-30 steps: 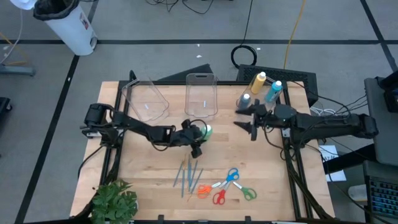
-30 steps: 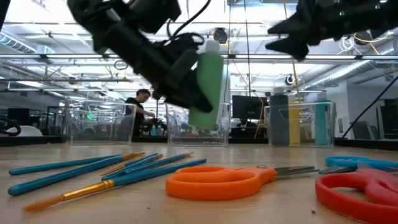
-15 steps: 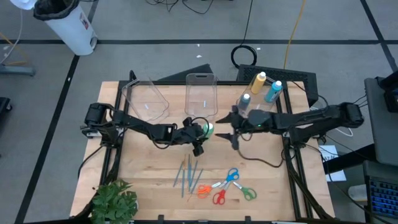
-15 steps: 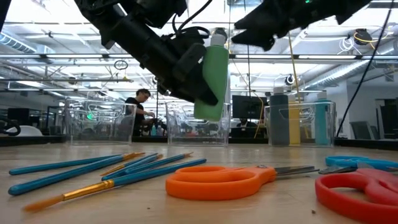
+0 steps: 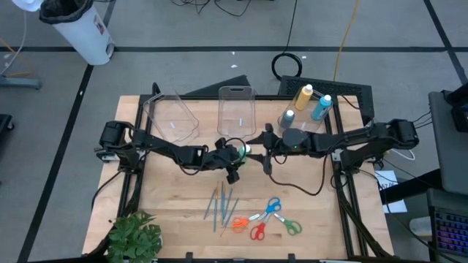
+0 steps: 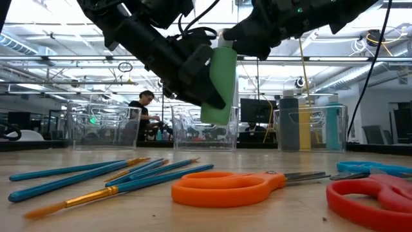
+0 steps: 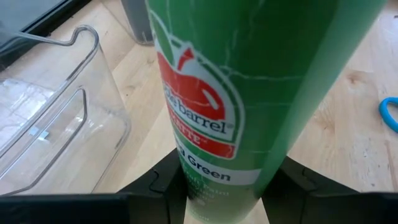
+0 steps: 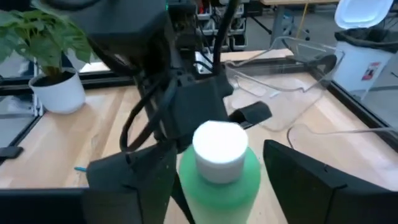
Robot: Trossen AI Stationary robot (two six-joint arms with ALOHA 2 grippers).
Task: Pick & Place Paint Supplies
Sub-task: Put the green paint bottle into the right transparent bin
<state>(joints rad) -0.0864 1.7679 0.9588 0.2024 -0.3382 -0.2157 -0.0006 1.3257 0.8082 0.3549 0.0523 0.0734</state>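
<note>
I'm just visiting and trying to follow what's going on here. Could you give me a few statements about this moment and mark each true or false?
1. The left tool holds the green paint bottle in the air. True.
2. The right tool is shut on the bottle's cap. False: its fingers are open on either side of the white cap.
3. The brushes lie in a clear bin. False: they lie on the table.
4. Three bottles stand in the bin on the right. True.
</note>
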